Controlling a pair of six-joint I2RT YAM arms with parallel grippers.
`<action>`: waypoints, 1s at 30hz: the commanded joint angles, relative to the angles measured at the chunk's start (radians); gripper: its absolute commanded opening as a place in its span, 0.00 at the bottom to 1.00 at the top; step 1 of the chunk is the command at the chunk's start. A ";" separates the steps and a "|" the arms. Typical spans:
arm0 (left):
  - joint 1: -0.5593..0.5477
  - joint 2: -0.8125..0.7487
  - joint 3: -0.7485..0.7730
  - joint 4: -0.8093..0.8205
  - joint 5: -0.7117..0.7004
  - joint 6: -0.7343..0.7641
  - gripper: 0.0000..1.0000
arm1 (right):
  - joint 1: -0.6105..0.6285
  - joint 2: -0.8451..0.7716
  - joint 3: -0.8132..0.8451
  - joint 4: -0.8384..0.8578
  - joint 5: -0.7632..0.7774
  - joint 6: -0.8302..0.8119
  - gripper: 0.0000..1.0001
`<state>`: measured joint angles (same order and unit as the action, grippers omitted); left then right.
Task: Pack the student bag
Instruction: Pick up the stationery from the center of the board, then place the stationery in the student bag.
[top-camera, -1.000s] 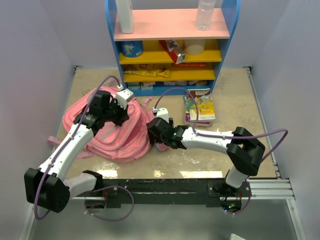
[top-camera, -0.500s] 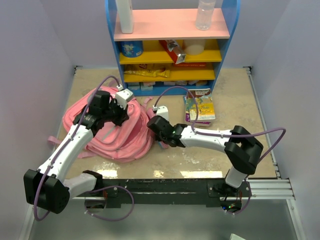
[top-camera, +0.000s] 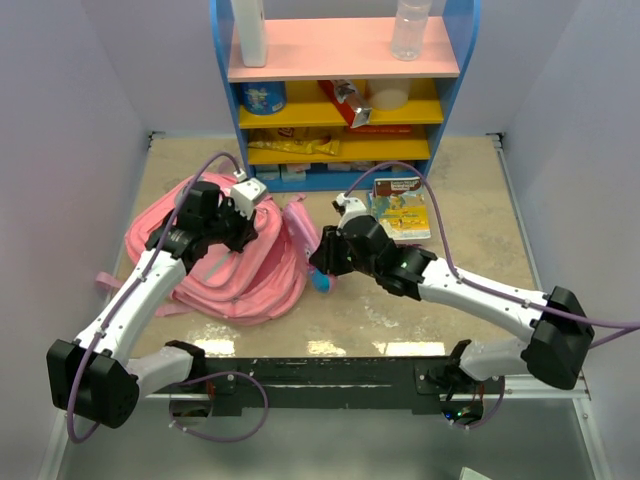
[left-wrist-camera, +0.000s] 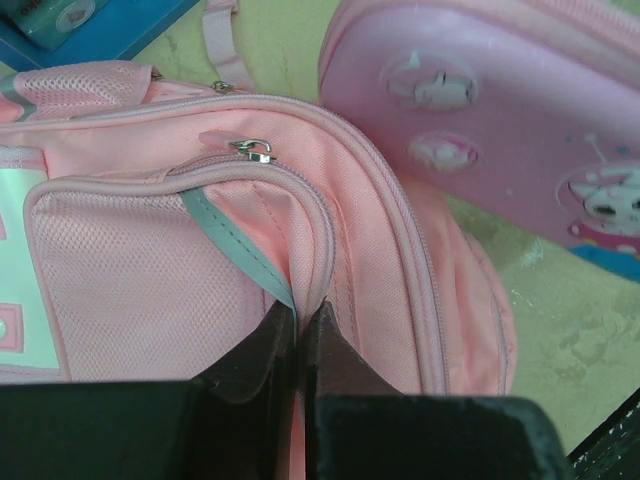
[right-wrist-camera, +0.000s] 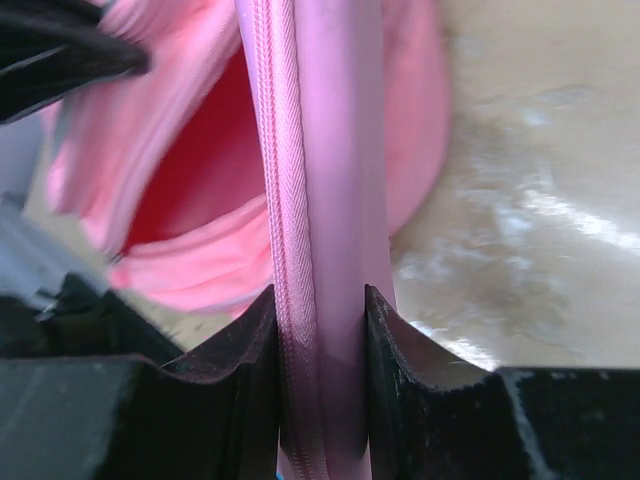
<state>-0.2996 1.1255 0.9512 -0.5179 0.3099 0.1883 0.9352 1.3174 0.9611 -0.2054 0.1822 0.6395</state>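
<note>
Pink fabric all over: the student bag (top-camera: 215, 270) lies slumped on the left half of the table (top-camera: 470, 200), in front of the shelf unit (top-camera: 340, 110), mouth turned right.

Handling, my read:
- Soft and floppy with no frame, likely light. The mouth collapses unless something holds the rim up.
- Best hold is the stitched rim beside the grey zip strip, where piping and seam give the pads something to bite. The mesh pocket panel is thin and would just stretch.
- The zip pull (left-wrist-camera: 255, 150) is tiny, so a poor target.
- Fabric isn't slippery, but dragging it will shift the whole bag.

Grip state:
- left gripper (left-wrist-camera: 297, 335): fingers pinched tight on the bag's zip rim, lifting the edge.
- right gripper (right-wrist-camera: 320, 310): jaws clamped across the pencil case (left-wrist-camera: 500, 110), held edge-on just beside the bag's mouth. The darker pink inside of the bag shows to the case's left in the right wrist view.
- The case shell looks semi-stiff, so it should slide in without folding.

Count:
- 1 bag
- 1 pencil case
- 1 small stack of colourful booklets (top-camera: 400, 212) flat on the table, right of centre
- 1 shelf unit
- 2 bottles (top-camera: 411, 28) on its top board
- Lower shelf clutter is too small to count.
</note>
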 joint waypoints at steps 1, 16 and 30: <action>-0.009 -0.036 0.034 0.105 0.081 0.063 0.00 | 0.008 -0.007 -0.027 0.124 -0.271 0.017 0.00; -0.009 -0.049 0.122 -0.046 0.294 0.148 0.00 | -0.021 0.144 -0.159 0.434 -0.636 0.141 0.00; -0.010 -0.075 0.193 -0.195 0.532 0.237 0.00 | -0.113 0.517 0.229 0.737 -0.613 0.267 0.01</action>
<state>-0.2821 1.1183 1.0847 -0.7887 0.5995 0.4004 0.8429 1.7840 1.0771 0.2405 -0.5121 0.8299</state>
